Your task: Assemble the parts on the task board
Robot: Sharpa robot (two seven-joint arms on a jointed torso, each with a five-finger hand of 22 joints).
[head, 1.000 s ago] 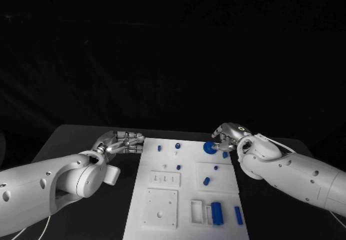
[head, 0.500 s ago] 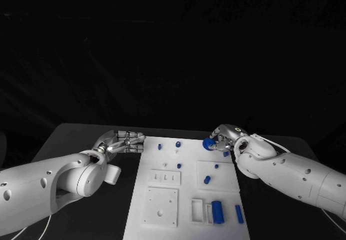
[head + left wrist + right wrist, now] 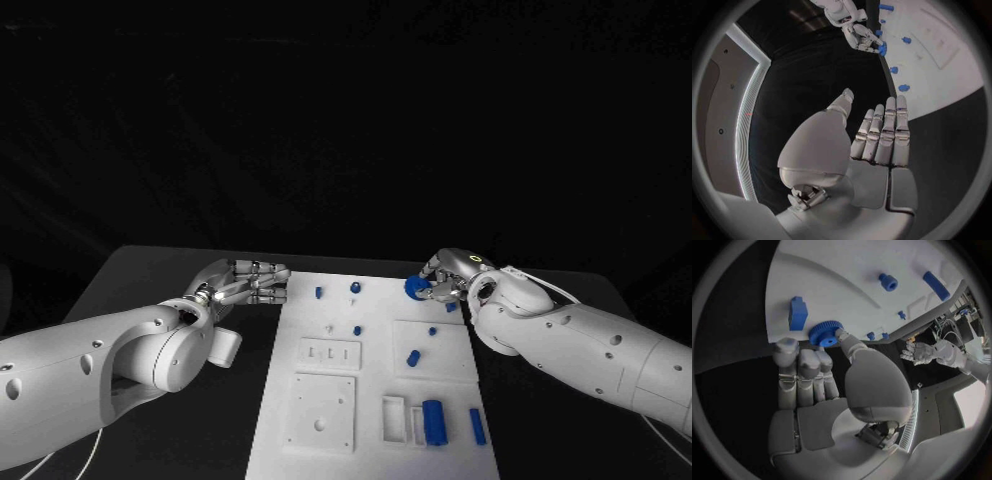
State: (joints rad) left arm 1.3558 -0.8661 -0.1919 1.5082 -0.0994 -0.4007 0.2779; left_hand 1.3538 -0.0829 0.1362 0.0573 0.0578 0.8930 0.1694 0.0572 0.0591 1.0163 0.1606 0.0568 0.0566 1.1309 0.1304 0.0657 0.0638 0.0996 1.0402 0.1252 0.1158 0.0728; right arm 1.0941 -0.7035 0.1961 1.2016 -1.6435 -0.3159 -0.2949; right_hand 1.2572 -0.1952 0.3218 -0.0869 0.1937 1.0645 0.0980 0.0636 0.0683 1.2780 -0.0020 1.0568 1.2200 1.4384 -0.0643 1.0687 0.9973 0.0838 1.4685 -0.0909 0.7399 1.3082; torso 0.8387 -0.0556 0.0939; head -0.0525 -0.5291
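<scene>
Right hand pinches the small blue toothed gear at the white plastic task board's upper-right edge; next it needs seating. Left hand hovers empty, fingers straight.

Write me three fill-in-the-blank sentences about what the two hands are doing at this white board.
The right hand holds a blue toothed ____ at the white task board edge.
The left hand holds ____.
The left hand's fingers lie straight and ____ together.

Missing words: gear; nothing; close
</scene>
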